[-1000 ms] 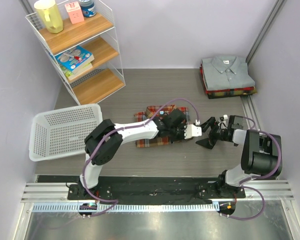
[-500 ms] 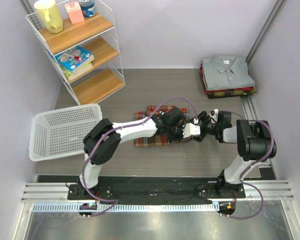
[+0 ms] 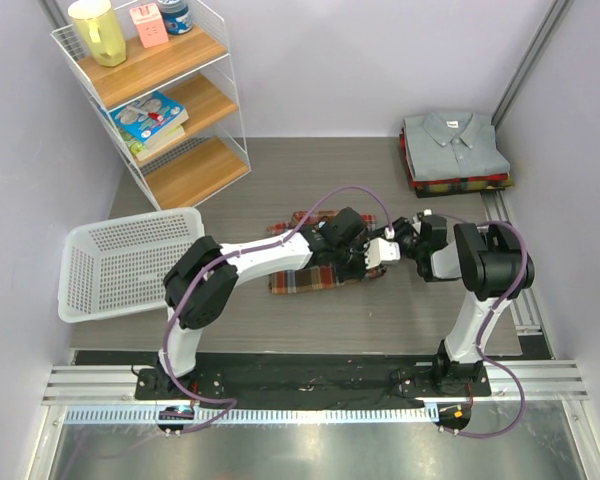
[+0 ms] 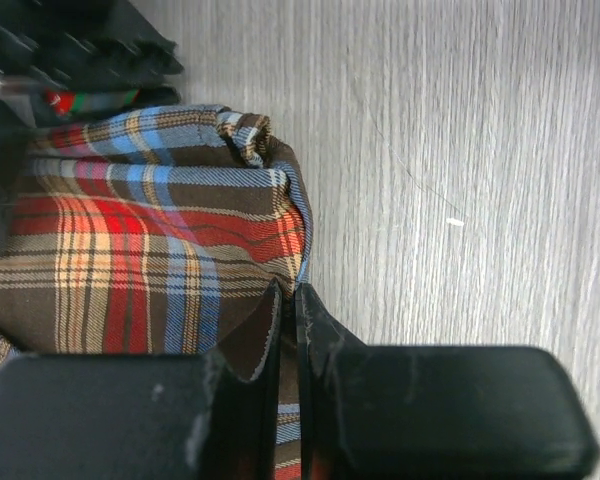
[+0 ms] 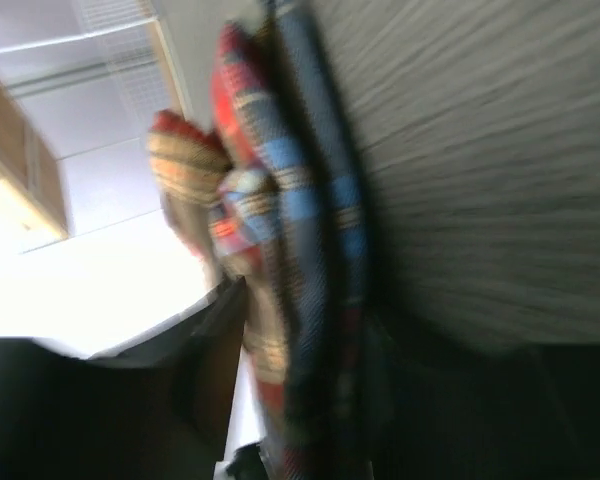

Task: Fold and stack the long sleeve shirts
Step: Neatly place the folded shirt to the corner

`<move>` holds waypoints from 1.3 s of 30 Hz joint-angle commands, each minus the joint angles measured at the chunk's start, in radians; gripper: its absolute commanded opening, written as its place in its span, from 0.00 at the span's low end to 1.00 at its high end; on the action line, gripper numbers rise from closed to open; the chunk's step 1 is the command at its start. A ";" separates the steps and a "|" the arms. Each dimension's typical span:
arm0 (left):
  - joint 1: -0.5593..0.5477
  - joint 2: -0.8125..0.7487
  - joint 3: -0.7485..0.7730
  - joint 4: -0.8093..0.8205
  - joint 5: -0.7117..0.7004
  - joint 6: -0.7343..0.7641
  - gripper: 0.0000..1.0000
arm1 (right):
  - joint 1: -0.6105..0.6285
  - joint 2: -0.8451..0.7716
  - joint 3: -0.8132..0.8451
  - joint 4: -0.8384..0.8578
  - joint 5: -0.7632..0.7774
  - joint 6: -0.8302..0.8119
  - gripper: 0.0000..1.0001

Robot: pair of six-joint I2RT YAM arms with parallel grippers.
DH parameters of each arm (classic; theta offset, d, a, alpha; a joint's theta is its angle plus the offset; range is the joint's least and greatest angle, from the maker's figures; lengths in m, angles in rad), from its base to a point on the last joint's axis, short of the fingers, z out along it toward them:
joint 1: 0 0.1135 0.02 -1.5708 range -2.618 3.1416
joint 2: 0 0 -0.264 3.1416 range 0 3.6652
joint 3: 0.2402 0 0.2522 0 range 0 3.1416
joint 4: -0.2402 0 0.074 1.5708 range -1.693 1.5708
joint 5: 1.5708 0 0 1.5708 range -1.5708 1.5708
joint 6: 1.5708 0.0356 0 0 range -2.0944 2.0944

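At mid-table, a large red, dark green-brown and cream plaid flannel shirt (image 3: 302, 279), bunched into a rough, part-folded strip on the grey wood-grain table (image 3: 310, 170). At its right end, the black left gripper (image 3: 372, 258), fingers (image 4: 430, 400) pressed together on a fold of the plaid cloth, clear in the left wrist view. Facing it from the right and almost touching, the black right gripper (image 3: 405, 243). Right wrist view blurred: cloth edge seemingly between the fingers, but impossible to tell whether clamped or merely straddled. In the far right corner, well apart, a neat stack of folded shirts (image 3: 458, 180), topped by a grey collared shirt (image 3: 452, 140) with buttons. Left of the plaid, a white plastic mesh basket (image 3: 85, 290). Behind that, a white wire shelf unit (image 3: 195, 170) with wooden boards.
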 commanded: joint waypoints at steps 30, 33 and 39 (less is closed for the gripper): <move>0.271 -0.511 -0.286 -0.366 0.042 -0.203 1.00 | 0.015 0.311 1.734 -1.343 0.632 -1.272 0.01; 0.271 -0.519 -0.297 -0.366 0.027 -0.219 1.00 | 0.015 0.325 1.835 -1.372 0.668 -1.306 0.01; 0.271 -0.526 -0.321 -0.361 0.002 -0.246 1.00 | 0.015 0.263 1.831 -1.371 0.691 -1.358 0.01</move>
